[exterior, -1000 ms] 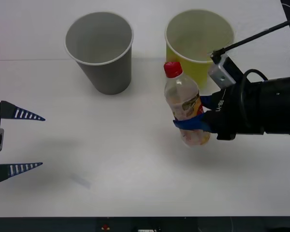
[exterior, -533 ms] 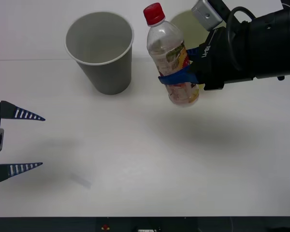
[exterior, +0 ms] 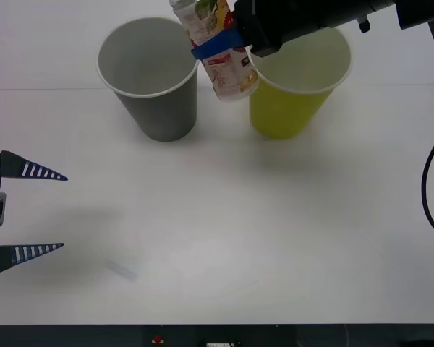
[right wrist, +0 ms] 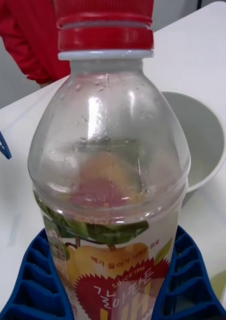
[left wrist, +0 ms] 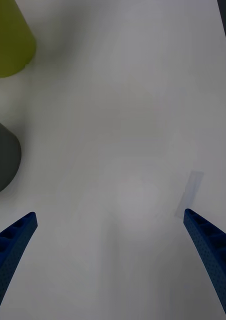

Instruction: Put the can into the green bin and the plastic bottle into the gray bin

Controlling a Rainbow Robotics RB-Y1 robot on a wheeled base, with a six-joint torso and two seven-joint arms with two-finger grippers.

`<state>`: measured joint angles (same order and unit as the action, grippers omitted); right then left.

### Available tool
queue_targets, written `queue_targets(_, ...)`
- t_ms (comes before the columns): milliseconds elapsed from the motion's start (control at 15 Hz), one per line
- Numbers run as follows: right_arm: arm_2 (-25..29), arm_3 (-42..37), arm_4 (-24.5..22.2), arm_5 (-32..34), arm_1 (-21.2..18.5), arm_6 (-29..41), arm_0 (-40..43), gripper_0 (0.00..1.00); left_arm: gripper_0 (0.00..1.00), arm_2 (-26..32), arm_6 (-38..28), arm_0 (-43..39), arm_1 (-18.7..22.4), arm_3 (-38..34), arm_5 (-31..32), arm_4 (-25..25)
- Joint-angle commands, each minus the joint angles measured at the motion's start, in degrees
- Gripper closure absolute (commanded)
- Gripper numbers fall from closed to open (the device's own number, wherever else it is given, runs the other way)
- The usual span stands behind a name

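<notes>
We are viewing a white table [exterior: 224, 238] on which the gray bin [exterior: 150, 79] and the green bin [exterior: 298, 76] are standing upright side by side, near each other but not touching. We are seeing the right arm reaching in from the far right edge above the green bin. The right gripper [exterior: 218, 45] is clamping its blue ribbed fingers [right wrist: 185, 280] around the labelled middle of the plastic bottle [exterior: 215, 45]. We are observing the bottle being held in the air, tilted, over the gap between the two bins, beside the gray bin's rim; its red cap [right wrist: 105, 27] is pointing away from the robot. The left gripper [exterior: 14, 213] is hovering at the near left of the table, well apart from both bins, with its fingers spread wide and gripping nothing.
</notes>
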<state>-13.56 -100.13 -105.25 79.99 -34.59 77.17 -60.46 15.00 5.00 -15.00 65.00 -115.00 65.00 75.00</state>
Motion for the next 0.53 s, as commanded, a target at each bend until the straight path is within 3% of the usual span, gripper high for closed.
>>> queue_targets(67, -2.2, 10.0, -3.2, 0.1, 4.4, 0.0, -7.9, 1.0, 0.0, 0.0, 0.0, 0.0, 0.0, 0.0, 0.0, 0.0)
queue_targets(533, -3.1, 34.6, -16.3, -0.3, 17.0, -4.4, -22.1, 1.0, 0.0, 0.0, 0.0, 0.0, 0.0, 0.0, 0.0, 0.0)
